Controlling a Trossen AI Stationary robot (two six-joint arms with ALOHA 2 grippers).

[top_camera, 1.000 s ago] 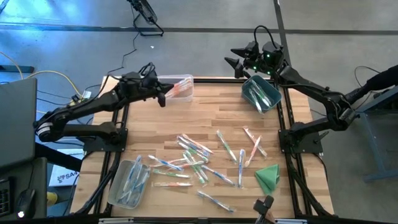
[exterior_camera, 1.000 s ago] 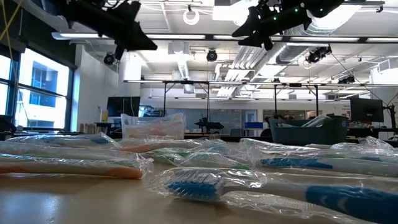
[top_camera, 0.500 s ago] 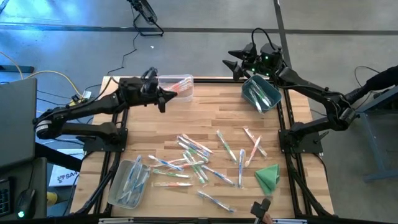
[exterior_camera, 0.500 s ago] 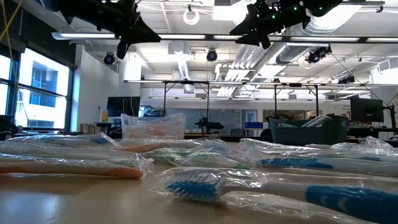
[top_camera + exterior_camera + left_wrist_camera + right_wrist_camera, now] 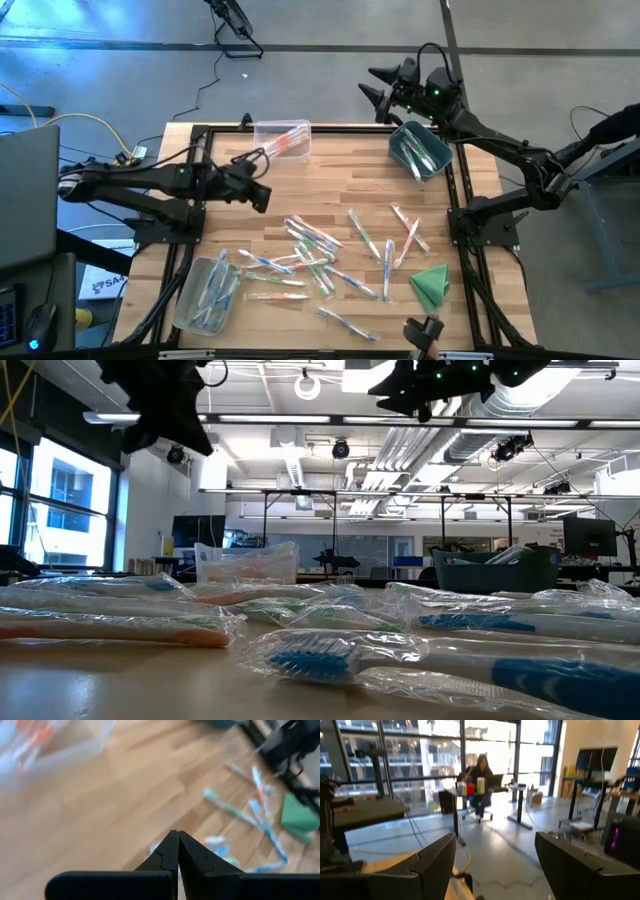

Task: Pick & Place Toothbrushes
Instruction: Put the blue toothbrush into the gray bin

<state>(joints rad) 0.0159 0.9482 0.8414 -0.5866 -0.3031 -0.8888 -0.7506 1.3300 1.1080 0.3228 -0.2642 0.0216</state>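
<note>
Toothbrushes [image 5: 310, 250] lie loose across the middle of the worktop [image 5: 340, 180].

High view: the left gripper [image 5: 262, 196] hangs over bare wood, clenched and carrying nothing. The nearest brushes lie just ahead of its tip, toward the worktop's front and right. Their long axes are mixed, but most run slantwise across the gripper's line of reach. A clear bin [image 5: 283, 139] with pink-orange brushes sits behind the left gripper, at the back edge. A second clear bin [image 5: 205, 292] with blue brushes sits at the front left corner. The right gripper [image 5: 383, 86] hangs beyond the back edge, fingers spread and empty, just beside a teal bin [image 5: 420, 150] that also holds brushes. The loose pile is well apart from it. The left arm is therefore the nearer, and the next pick is judged to be its job. A green cloth [image 5: 431, 285] lies at the pile's far right.

Low view: wrapped brushes [image 5: 330, 655] fill the foreground. Both arms hang high above them.

Left wrist view: the left gripper's fingertips [image 5: 177, 842] meet in a point. Scattered brushes [image 5: 235, 812] and the cloth [image 5: 298, 815] lie ahead of it.

Right wrist view: the right fingers [image 5: 427, 862] stand wide apart and face the room. A seated person [image 5: 480, 785] shows far off at a desk.

The surface is butcher-block wood. The brushes' film wrappers may slip when pinched.
</note>
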